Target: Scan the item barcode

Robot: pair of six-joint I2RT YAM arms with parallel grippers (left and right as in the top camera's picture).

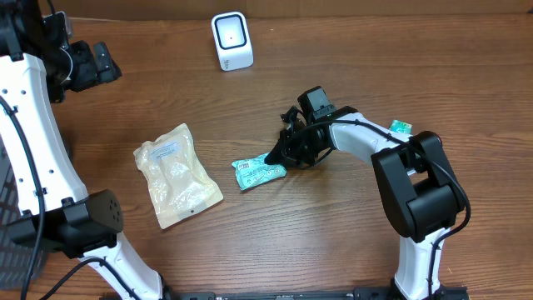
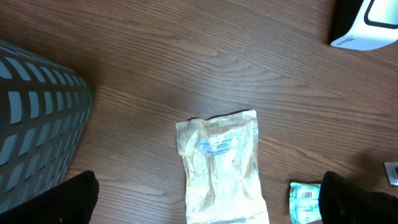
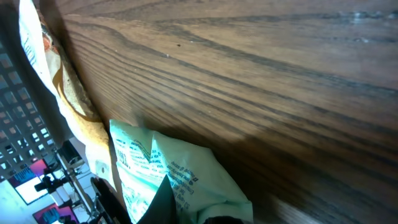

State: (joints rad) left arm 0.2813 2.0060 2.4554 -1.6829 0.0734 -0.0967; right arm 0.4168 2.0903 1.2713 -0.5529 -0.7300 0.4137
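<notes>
The item, a small green packet (image 1: 258, 174), lies flat on the wooden table near its middle. My right gripper (image 1: 280, 158) is down at the packet's right end, shut on its edge. In the right wrist view a dark finger (image 3: 163, 202) overlaps the printed green packet (image 3: 186, 171). From the left wrist, the green packet (image 2: 303, 200) shows a barcode facing up. The white scanner (image 1: 231, 40) stands at the back of the table. My left gripper (image 1: 104, 65) hovers high at the far left, open and holding nothing (image 2: 208, 208).
A beige sealed pouch (image 1: 176, 173) lies left of the green packet, also under the left wrist camera (image 2: 221, 165). A grey basket (image 2: 37, 124) sits at the left edge. Another small green item (image 1: 400, 127) lies beside the right arm.
</notes>
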